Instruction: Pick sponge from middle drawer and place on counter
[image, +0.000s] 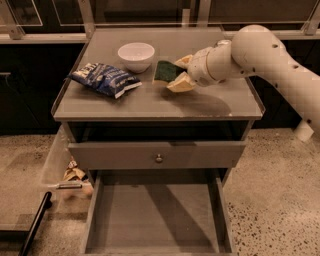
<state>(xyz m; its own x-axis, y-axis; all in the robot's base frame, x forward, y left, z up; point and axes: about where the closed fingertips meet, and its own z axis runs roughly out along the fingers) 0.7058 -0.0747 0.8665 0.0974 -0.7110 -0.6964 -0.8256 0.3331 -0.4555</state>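
Note:
The sponge (163, 70), dark green face showing, is held tilted between the pale fingers of my gripper (176, 72), just above the counter (150, 102), right of its middle and close to the white bowl. The gripper is shut on the sponge. The white arm reaches in from the right. The middle drawer (156, 212) stands pulled out below, its grey floor bare.
A white bowl (136, 55) sits at the counter's back centre. A blue snack bag (103, 78) lies at the left. The drawer front with a round knob (158, 158) sits above the open drawer. Crumpled litter (73, 174) lies in a clear plastic bin at left, with a dark bar (35, 222) in front of it.

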